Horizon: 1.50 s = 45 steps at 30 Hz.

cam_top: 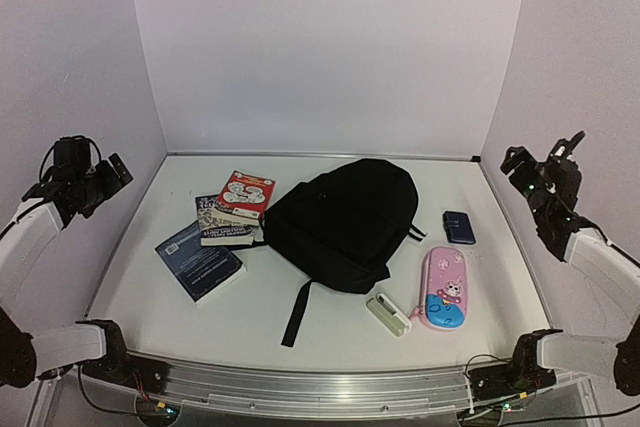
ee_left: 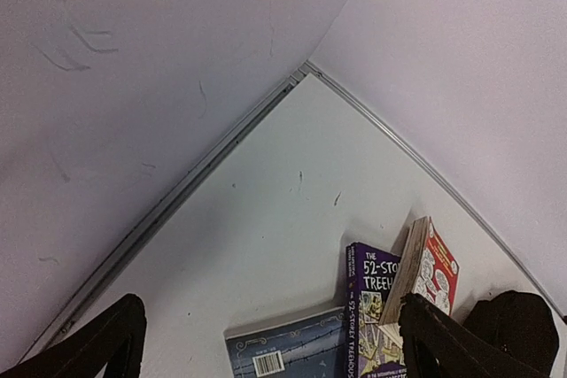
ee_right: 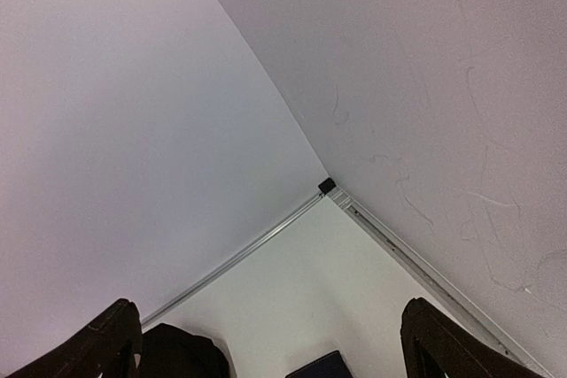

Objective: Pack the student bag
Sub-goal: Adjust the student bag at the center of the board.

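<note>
With nothing packed yet, the left pincer [ee_left: 270, 312] hangs high by the side wall, jaws spread wide and empty, above three overlapping books on the counter [cam_top: 240, 322]: a blue one [cam_top: 200, 259] nearest, a dark one [cam_top: 222, 222] behind it and a red-and-white one [cam_top: 244, 197] resting on top. Because they overlap, lifting any one of them risks dragging or flipping its neighbours. At centre lies the black backpack [cam_top: 345, 222], flat and slumped, touching the book pile, with a strap [cam_top: 297, 312] trailing toward the near edge. Whether its zip is open cannot be made out. The soft fabric would likely sag shut unless one arm holds the mouth open, and the loose strap could snag a passing finger. To its right, a small pale box [cam_top: 388, 314] sits just beside a pink pencil case [cam_top: 444, 289], so reaching for one may knock the other away. A small dark blue item [cam_top: 459, 228] lies farther back. The right pincer [ee_right: 270, 307] waits raised by the opposite wall, equally wide and holding nothing.
</note>
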### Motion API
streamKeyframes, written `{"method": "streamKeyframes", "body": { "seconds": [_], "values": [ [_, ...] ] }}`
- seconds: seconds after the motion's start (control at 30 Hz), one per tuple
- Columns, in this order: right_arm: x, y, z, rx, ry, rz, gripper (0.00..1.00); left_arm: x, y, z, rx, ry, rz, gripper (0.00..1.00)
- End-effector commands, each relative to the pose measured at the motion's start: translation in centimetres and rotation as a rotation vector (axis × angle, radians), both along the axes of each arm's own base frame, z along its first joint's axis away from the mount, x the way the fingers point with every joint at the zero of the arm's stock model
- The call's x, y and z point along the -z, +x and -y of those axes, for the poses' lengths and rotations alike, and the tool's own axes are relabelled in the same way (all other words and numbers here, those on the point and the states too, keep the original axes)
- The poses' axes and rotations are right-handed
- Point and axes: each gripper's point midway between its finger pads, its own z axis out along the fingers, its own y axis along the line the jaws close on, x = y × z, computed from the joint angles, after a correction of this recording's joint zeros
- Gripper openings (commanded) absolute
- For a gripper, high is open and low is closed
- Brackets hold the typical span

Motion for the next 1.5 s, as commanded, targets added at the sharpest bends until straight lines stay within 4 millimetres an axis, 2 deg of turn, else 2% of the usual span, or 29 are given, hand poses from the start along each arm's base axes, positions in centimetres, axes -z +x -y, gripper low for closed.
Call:
{"method": "streamKeyframes", "body": {
  "seconds": [0.0, 0.07, 0.13, 0.23, 0.27, 0.37, 0.43, 0.57, 0.67, 0.83, 1.07, 1.27, 1.4, 1.47],
  "values": [
    [-2.1, 1.7, -2.8, -0.168, -0.047, -0.002, 0.98, -0.4, 1.7, 1.8, 0.068, -0.101, -0.007, 1.00],
    [-2.2, 2.3, -3.6, -0.206, -0.065, -0.037, 0.98, 0.7, 2.9, 3.4, 0.140, -0.165, -0.034, 1.00],
    [-2.2, 3.0, -4.7, -0.241, -0.087, -0.081, 0.98, 1.4, 3.9, 6.2, 0.272, -0.226, -0.044, 1.00],
    [-1.4, 4.4, -7.9, -0.321, -0.135, -0.169, 0.98, 2.8, 4.9, 9.9, 0.336, -0.167, -0.118, 1.00],
    [-0.9, 5.1, -9.5, -0.360, -0.151, -0.204, 0.98, 2.9, 5.0, 12.2, 0.385, -0.164, -0.133, 1.00],
    [1.7, 7.0, -13.5, -0.466, -0.174, -0.307, 0.98, 4.3, 5.2, 18.1, 0.515, -0.276, -0.166, 1.00],
    [4.1, 8.5, -15.9, -0.550, -0.153, -0.363, 0.98, 5.5, 4.4, 22.5, 0.608, -0.372, -0.188, 1.00],
    [8.2, 11.1, -17.9, -0.606, -0.093, -0.451, 0.98, 7.3, 3.1, 29.3, 0.737, -0.484, -0.227, 1.00],
    [11.2, 13.0, -18.8, -0.617, -0.066, -0.511, 0.95, 8.7, 2.4, 32.2, 0.781, -0.563, -0.255, 1.00],
    [15.4, 14.9, -19.8, -0.631, -0.031, -0.586, 0.90, 9.9, 1.9, 35.7, 0.855, -0.650, -0.280, 1.00],
    [19.4, 15.4, -21.0, -0.683, 0.005, -0.655, 0.81, 12.4, 2.2, 38.1, 0.892, -0.696, -0.344, 0.97],
    [21.3, 14.6, -21.8, -0.739, 0.023, -0.685, 0.68, 13.9, 3.2, 39.5, 0.914, -0.717, -0.359, 0.73],
    [21.8, 13.9, -21.8, -0.758, 0.015, -0.697, 0.42, 14.0, 4.3, 40.1, 0.935, -0.678, -0.348, 0.38],
    [21.8, 13.6, -21.7, -0.760, 0.014, -0.699, 0.27, 13.8, 4.9, 40.2, 0.945, -0.642, -0.335, 0.20]
  ]
}}
